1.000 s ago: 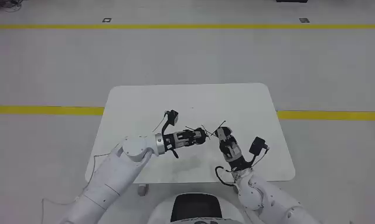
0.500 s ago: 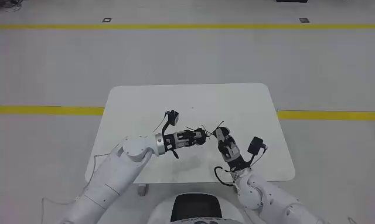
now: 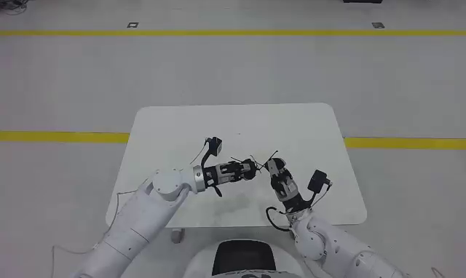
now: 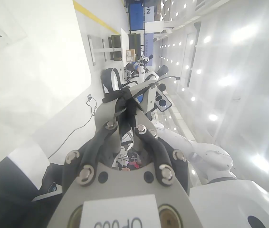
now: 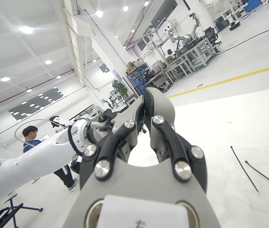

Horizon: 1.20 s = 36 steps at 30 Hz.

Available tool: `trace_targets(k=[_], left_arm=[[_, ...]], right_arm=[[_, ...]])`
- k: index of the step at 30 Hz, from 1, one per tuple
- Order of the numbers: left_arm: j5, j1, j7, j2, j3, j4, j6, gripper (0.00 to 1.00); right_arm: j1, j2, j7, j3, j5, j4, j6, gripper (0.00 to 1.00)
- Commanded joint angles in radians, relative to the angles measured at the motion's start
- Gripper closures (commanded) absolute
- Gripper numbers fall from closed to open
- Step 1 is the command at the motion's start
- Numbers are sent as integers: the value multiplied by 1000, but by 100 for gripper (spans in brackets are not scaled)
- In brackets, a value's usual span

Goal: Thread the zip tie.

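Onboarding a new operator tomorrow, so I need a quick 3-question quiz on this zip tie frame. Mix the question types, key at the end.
1. True or false: the left hand is shut on a black zip tie.
2. How many loose zip ties lie on the table in the right wrist view? A) none B) two C) five
3. Fill in: the right hand is ____ (open or shut).

Key: 1 true; 2 B; 3 shut.
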<state>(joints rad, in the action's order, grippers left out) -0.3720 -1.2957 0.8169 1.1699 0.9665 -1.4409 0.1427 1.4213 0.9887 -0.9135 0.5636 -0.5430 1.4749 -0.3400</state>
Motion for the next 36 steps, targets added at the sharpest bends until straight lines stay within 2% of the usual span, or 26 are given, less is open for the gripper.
trace_targets(k=[1, 36], left_arm=[[0, 0, 0, 0, 0, 0, 0, 100], [0, 0, 0, 0, 0, 0, 0, 100]], right_arm=[[-3, -1, -1, -4, 3, -2, 0, 100], [-37, -7, 2, -60, 15, -27, 0, 100]])
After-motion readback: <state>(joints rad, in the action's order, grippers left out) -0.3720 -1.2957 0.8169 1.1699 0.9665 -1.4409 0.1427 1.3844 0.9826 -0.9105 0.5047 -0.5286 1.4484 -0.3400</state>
